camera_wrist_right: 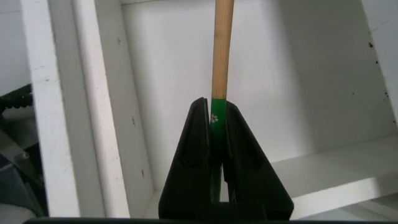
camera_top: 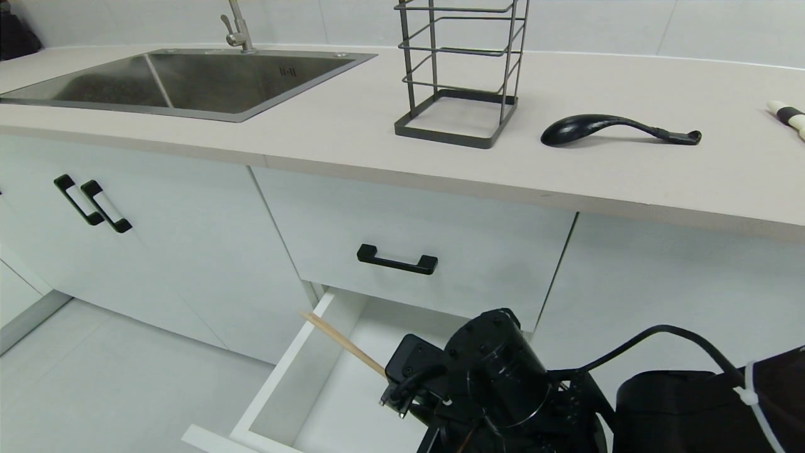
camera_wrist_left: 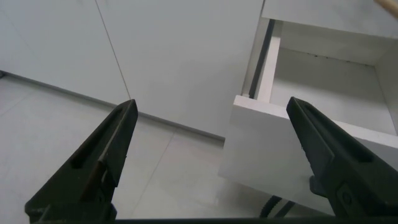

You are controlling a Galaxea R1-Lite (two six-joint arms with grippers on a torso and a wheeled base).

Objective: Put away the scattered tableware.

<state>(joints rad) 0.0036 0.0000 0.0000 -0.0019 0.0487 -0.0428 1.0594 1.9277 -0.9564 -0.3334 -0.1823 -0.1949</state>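
A wooden chopstick (camera_wrist_right: 221, 50) with a green end is clamped in my right gripper (camera_wrist_right: 213, 109), which is shut on it. The chopstick (camera_top: 343, 343) slants over the open white drawer (camera_top: 283, 371), its tip above the drawer's left wall. Under it lies the drawer's bare white bottom (camera_wrist_right: 280, 93). My left gripper (camera_wrist_left: 211, 109) hangs open with nothing between its fingers, low beside the drawer's front panel (camera_wrist_left: 280, 143) and over the floor. On the counter, a black spoon (camera_top: 604, 129) lies bowl-down to the right of a dark wire rack (camera_top: 459, 69).
A steel sink (camera_top: 188, 78) with a tap sits at the counter's back left. A white utensil with a black band (camera_top: 789, 116) lies at the far right edge. Above the open drawer is a shut drawer with a black handle (camera_top: 396, 259). Cabinet doors stand to the left.
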